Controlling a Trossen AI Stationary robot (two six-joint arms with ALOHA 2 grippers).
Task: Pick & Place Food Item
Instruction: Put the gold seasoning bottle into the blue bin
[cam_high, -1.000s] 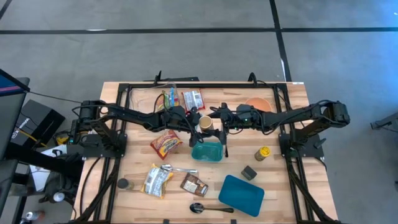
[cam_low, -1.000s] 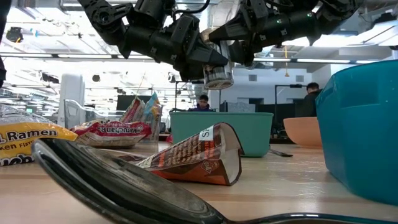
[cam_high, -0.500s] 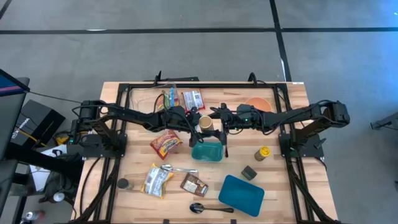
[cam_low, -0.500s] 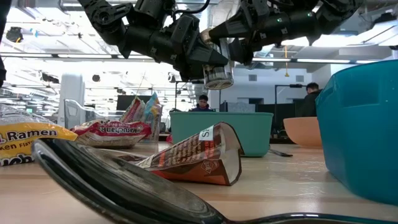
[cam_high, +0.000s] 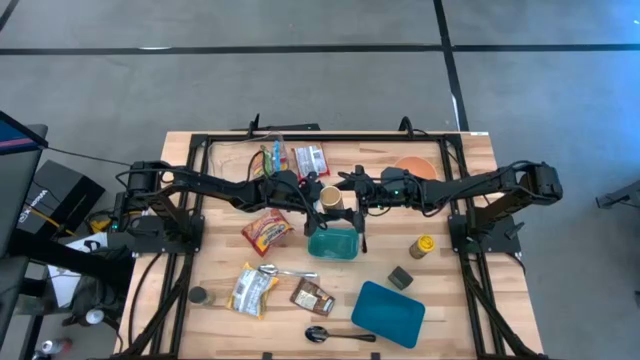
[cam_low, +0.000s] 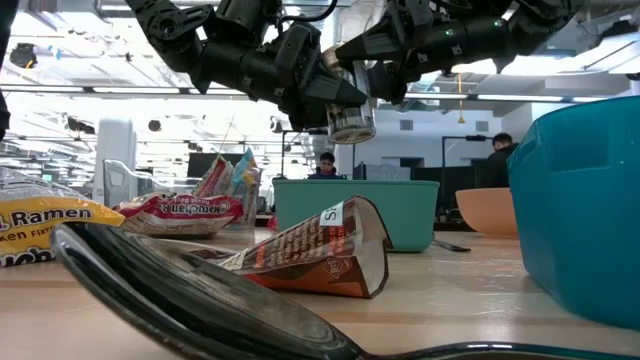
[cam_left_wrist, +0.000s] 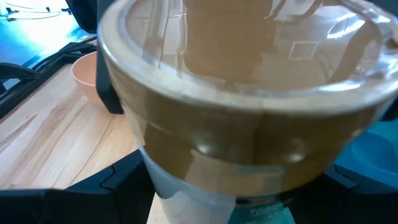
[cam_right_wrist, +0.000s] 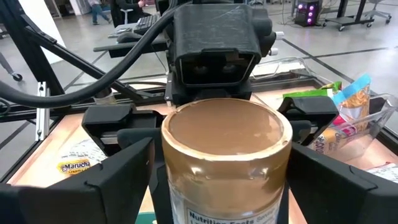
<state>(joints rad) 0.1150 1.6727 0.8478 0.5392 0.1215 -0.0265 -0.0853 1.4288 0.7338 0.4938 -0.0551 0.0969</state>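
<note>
Two arms meet above the middle of the wooden counter, over the far rim of the teal tub, which serves as landmark here. Left tool clamps a peanut-butter jar, clear-walled with brown contents, lid off; the jar hangs in the air, upright, just above and behind the tub's far edge. Low view confirms the jar clear of the tub, gripped by the left tool. Left wrist view is filled by the jar, its dark fingers pressed to the jar's sides. Right tool faces the jar's other side; right wrist view shows the jar sitting between its spread fingers, jaws wide and not visibly touching the glass. Left of the tub lies a red snack packet; farther left and toward the front, a yellow ramen pack with a metal spoon beside it. In front of the tub lies a brown pouch, then a black spoon at the front edge. A blue container sits front-right of the tub, a small dark block and a yellow bottle to the right. Behind the tub: two candy packets to the left, an orange bowl to the right.
</note>
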